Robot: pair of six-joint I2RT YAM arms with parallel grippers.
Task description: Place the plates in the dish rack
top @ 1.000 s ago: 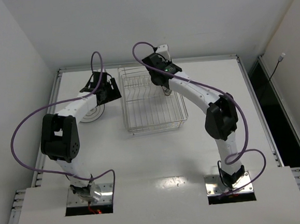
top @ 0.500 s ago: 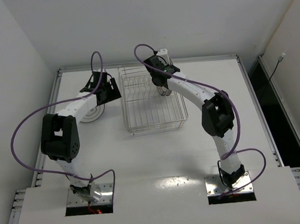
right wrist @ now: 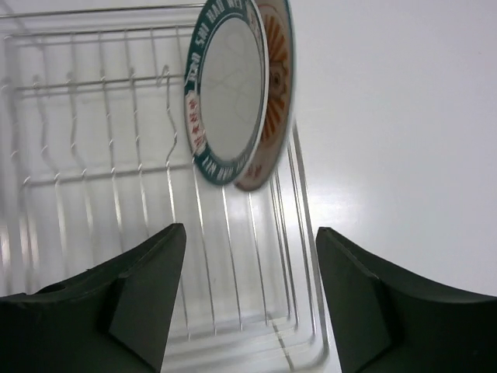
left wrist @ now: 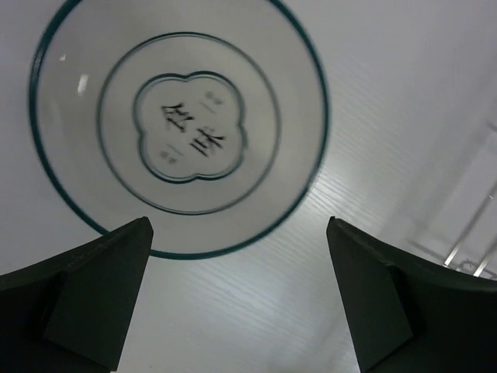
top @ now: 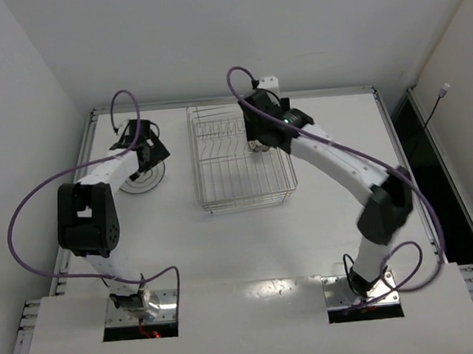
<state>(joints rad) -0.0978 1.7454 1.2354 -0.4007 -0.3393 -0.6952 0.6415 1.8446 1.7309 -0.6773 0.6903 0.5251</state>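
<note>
A white plate (left wrist: 178, 124) with a thin teal rim and grey centre markings lies flat on the table, left of the dish rack (top: 247, 202). My left gripper (left wrist: 241, 299) hovers open just past the plate's near edge, with nothing between its fingers. In the right wrist view two plates stand upright between the tines at the rack's (right wrist: 116, 171) far right end: one with a dark lettered rim (right wrist: 225, 93), and an orange-patterned one (right wrist: 279, 85) behind it. My right gripper (right wrist: 248, 299) is open above the rack floor, apart from both plates.
The silver wire rack sits at the back centre of the white table (top: 225, 243). Its left edge shows at the right of the left wrist view as wires (left wrist: 466, 249). Walls close in behind and on the left.
My right gripper has gone from shut to open, and the lettered plate now stands free in the rack. My left gripper has opened wider and moved left over the flat plate.
</note>
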